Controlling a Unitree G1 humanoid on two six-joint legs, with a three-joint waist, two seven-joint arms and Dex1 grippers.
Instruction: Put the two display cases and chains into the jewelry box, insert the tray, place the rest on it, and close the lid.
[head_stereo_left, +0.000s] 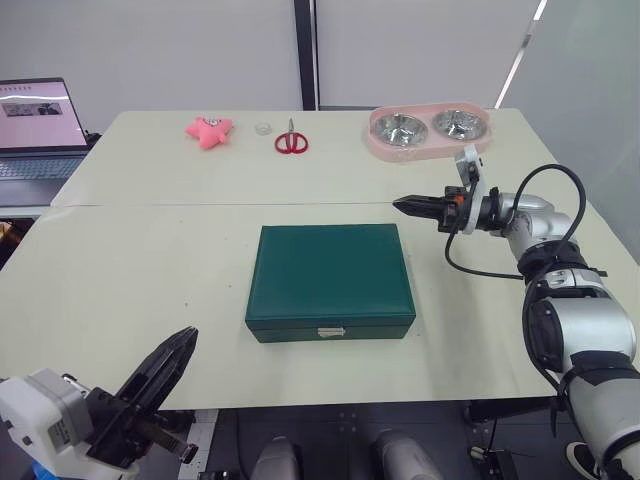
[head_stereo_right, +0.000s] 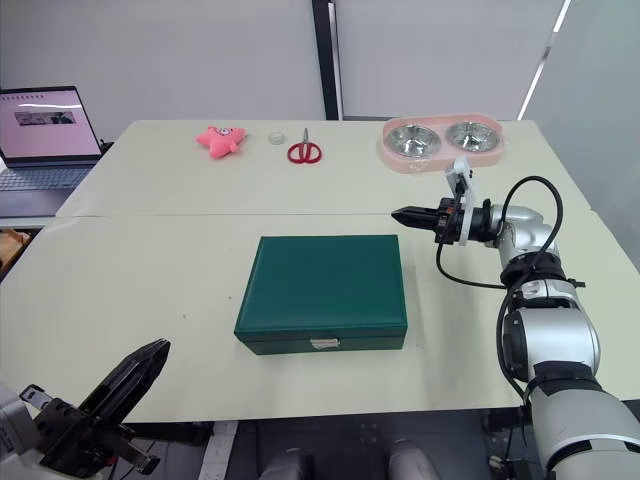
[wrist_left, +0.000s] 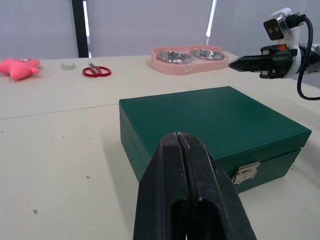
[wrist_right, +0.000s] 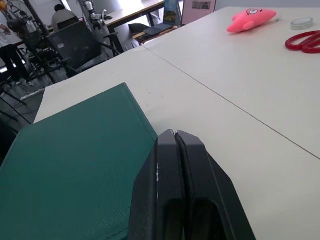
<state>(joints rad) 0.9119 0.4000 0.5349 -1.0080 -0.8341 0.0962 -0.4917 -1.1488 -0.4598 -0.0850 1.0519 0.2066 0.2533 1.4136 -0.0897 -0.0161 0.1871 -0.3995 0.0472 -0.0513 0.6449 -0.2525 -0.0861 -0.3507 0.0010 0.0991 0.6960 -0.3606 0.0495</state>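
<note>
- Laptop (head_stereo_left: 38, 128) sits open at the far left, on a separate surface just beside the desk (head_stereo_left: 150, 260).
- My left gripper (head_stereo_left: 178, 352) is held level well above the near left edge of the desk, jaws pressed together with nothing between them, well apart from the box and pointing toward it.
- A pink plush toy (head_stereo_left: 209, 131) lies at the far side of the desk, with a small clear round lid (head_stereo_left: 263, 129) and red-handled scissors (head_stereo_left: 291, 141) to its right.
- The jewelry box (head_stereo_left: 331, 280) rests near the middle of the desk, its front clasp (head_stereo_left: 331, 331) facing me. The lid (wrist_left: 215, 121) is down flat on it, so nothing of the inside can be seen.
- A pink double-bowl tray (head_stereo_left: 428, 130) with two steel bowls stands at the far right part of the desk.
- My right gripper (head_stereo_left: 404, 205) hovers above the desk just past the box's far right corner, level and pointing left, jaws closed and empty.
- In the right wrist view, chairs and other desks stand in the room beyond.
</note>
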